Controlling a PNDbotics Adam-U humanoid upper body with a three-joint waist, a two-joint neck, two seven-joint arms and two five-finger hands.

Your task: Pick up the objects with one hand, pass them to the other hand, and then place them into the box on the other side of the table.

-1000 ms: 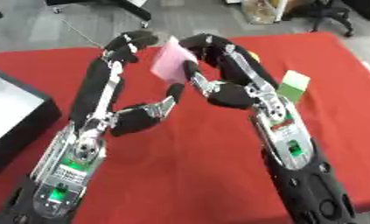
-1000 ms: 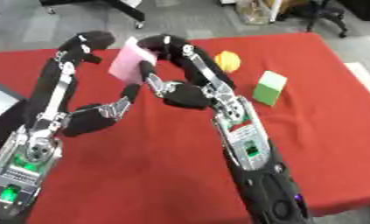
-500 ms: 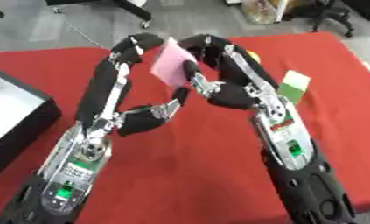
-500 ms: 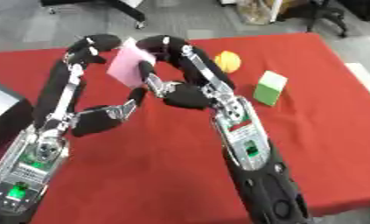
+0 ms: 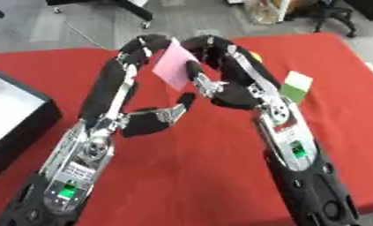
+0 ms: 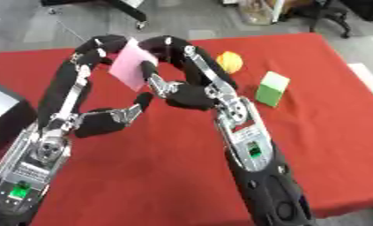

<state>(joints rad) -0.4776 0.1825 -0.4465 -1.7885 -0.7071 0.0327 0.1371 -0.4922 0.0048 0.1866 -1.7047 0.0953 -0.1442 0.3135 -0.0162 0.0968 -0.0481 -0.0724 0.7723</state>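
Above the red desk [image 5: 197, 176], my left robot hand [image 5: 143, 46] is open and my right robot hand [image 5: 208, 48] pinches the pink card [image 5: 173, 68]. Only the right eye view clearly shows the yellow object [image 6: 229, 61] beside the green block [image 6: 271, 88]; the black box [image 5: 16, 119] lies left.

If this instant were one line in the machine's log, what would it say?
stage: handover | item: flat pink square piece held up in right hand | table: green cube, yellow ball | box: black box at left

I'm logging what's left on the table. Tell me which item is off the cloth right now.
The flat pink card, held up in the right hand. The yellow ball and green block sit on the cloth.
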